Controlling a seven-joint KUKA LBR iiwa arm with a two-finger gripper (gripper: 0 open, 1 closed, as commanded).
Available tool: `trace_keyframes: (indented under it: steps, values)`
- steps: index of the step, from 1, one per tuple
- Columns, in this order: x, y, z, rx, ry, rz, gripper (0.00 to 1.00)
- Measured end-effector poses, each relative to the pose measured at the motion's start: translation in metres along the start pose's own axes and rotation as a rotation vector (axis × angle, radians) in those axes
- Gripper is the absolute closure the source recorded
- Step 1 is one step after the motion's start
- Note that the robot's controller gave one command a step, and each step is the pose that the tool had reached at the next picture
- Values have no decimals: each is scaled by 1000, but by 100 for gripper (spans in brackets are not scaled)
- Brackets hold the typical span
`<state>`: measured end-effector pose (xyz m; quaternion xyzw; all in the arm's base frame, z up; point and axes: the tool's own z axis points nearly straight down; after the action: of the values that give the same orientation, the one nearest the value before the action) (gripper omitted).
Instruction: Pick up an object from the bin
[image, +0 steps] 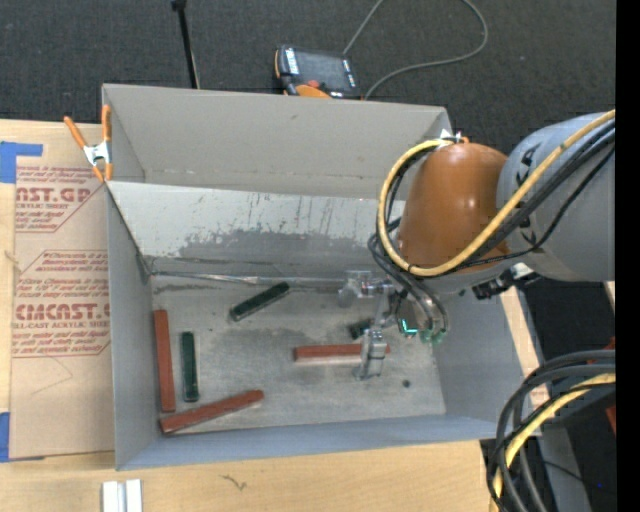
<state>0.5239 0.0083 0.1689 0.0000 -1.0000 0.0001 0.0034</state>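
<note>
Hanging low at centre-right of the frame, the tool (372, 358) sits at the right end of a short red-brown stick (325, 352) lying flat in the bin (270, 140), likely lined up to grip it; whether it is open or closed I cannot tell.

A grey arm (580, 215) wears an orange cover (450, 205) and yellow-black cables (388, 200).

Robotics lab: cabled robot arm (580, 225), grey metal bin (270, 130), wooden bench (300, 480).
</note>
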Motion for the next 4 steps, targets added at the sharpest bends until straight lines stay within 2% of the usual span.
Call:
trace_keyframes:
  steps: [1, 2, 3, 4]
  values:
    - [-2, -1, 103, -1, -1, 127, 0]
    - [1, 2, 100, -2, -5, 365, 0]
    - [0, 1, 99, -2, -7, 364, 100]
    - [0, 14, -34, -4, -15, 333, 100]
